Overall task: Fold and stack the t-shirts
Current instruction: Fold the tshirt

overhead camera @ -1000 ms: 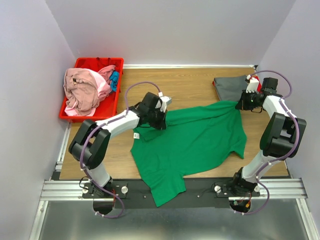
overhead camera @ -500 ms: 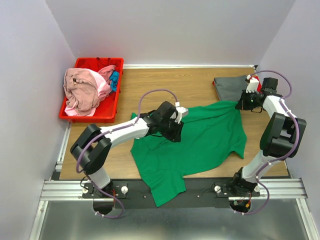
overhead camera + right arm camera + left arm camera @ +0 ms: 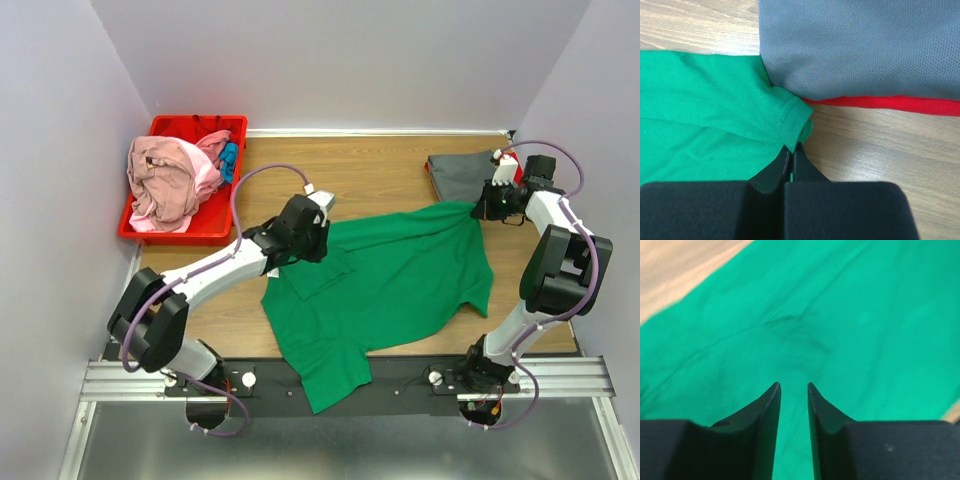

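Observation:
The bright green t-shirt lies spread on the wooden table, its left sleeve folded in over the body. My left gripper hovers over that fold, jaws slightly apart and empty, with only green cloth below the left gripper. My right gripper is shut on a corner of the green shirt's bottom hem, as the right wrist view of the right gripper shows. A folded dark grey t-shirt lies just beyond it, and it also shows in the right wrist view. Pink and blue shirts lie crumpled in the bin.
The red plastic bin stands at the back left by the wall. A red cloth edge shows under the grey shirt. The green shirt's other sleeve hangs over the table's near edge onto the black rail. Walls close in on both sides.
My left gripper carried the left sleeve rightward over the shirt body, let it go there folded, and drew back left. The right arm has not moved.

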Robot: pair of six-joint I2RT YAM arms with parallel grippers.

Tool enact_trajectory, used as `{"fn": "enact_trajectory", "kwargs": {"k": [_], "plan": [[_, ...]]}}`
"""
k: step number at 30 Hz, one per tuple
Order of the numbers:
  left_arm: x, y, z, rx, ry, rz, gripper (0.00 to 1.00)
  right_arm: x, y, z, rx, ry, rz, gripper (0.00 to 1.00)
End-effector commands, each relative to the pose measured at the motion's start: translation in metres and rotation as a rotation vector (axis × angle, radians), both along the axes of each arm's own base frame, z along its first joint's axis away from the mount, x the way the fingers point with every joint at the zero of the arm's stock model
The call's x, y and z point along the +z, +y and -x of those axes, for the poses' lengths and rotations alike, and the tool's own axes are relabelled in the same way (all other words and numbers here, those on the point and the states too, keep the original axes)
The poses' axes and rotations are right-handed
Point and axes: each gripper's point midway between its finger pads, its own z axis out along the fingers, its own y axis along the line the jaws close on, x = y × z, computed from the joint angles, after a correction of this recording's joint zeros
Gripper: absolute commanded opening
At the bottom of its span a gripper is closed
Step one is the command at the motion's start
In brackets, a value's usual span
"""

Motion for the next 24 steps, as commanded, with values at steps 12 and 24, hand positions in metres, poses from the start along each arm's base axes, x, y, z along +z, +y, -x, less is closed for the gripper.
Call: {"fn": "enact_trajectory", "kwargs": {"k": [12,24], "plan": [[-0.007,0.115,-0.054,0.510,-0.043,0.139,0.55,-0.005,0.003,0.000,0.020,-0.001,-0.030,0.02],[-0.054,0.161,-0.071,0.787,0.022,-0.081,0.58,-0.007,0.003,0.001,0.023,-0.001,-0.031,0.02]]}}
